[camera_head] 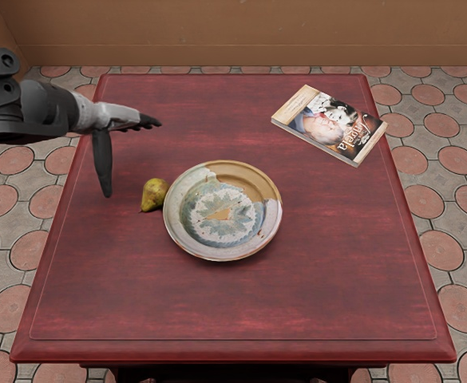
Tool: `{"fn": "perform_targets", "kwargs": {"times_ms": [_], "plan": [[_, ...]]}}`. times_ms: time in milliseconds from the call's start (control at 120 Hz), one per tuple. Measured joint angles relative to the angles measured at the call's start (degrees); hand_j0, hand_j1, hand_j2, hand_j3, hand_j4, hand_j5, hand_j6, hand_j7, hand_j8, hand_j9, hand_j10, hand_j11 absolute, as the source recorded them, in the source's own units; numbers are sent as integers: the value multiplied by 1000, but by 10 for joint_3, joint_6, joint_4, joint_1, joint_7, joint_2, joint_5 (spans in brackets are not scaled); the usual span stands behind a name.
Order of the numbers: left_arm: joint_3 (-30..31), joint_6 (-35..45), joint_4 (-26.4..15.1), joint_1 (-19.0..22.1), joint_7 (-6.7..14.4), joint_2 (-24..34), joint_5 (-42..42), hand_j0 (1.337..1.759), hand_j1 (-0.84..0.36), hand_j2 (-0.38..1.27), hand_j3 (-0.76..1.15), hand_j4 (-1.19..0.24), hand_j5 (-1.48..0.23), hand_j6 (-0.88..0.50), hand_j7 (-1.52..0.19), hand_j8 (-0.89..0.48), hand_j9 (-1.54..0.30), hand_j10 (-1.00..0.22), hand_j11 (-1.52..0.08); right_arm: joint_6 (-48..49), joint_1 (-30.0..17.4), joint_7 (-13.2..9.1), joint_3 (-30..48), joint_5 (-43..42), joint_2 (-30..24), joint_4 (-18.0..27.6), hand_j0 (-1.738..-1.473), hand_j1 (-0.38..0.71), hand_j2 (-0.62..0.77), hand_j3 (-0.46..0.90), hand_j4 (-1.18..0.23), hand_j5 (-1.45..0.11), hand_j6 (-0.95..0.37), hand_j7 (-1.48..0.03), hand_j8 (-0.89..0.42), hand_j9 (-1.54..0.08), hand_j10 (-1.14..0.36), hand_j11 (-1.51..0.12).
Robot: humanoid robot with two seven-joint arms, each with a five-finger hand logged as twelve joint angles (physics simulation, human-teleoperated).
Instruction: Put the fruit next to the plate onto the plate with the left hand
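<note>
Pear [154, 194], head view: the fruit lies on the table [337, 263] just left of the plate [253, 179], touching or all but touching the plate's left rim, and is not on the plate. Its long axis seems to run slantwise, roughly along that rim, with the narrower end toward the plate's near left; at this size that reading is uncertain. The left hand [112, 128] comes in from the left edge and hangs farther left of the plate than the pear does, toward the plate's far side and apart from the fruit. Its fingers [141, 123] are spread and hold nothing: most point across toward the plate's far side, while one digit [103, 163] points downward, its tip near the pear on the side away from the plate. As judged, the pear lies plateward and nearward of the palm, so the reach must close that diagonal before grasping. No right hand shows. The book [329, 124] lies well off the plate's far right.
</note>
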Motion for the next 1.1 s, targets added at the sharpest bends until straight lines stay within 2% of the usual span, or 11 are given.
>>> {"fn": "perform_targets", "kwargs": {"times_ms": [250,600,842,975,1100], "plan": [[37,44,-37,-4,4,-29,59,1658,349,1,0,-1,0,-2,0,-2,0,-1,0,0,0,0,0,0,0,0,-1658,-314,-6,0,-30,-38,-30,-38,-30,-38,-29,-38],[60,82,-41,-8,98,-93,54,1658,349,0,0,-1,0,-2,0,-1,0,-1,0,0,0,0,0,0,0,0,-1658,-314,-6,0,-30,-38,-30,-38,-30,-38,-29,-38],[67,100,-40,-15,135,-101,-34,1658,349,0,0,-1,0,-2,0,-1,0,-1,0,0,0,0,0,0,0,0,-1658,-314,-6,0,-30,-38,-30,-38,-30,-38,-29,-38],[83,129,-39,-28,153,-128,-61,1658,349,1,0,-1,0,-2,0,-1,0,-1,0,0,0,0,0,0,0,0,-1658,-314,-6,0,-30,-38,-30,-38,-30,-38,-29,-38],[98,158,-39,-35,182,-153,-69,1658,349,1,0,-1,0,-2,0,-1,0,-1,0,0,0,0,0,0,0,0,-1658,-314,-6,0,-30,-38,-30,-38,-30,-38,-29,-38]]}}
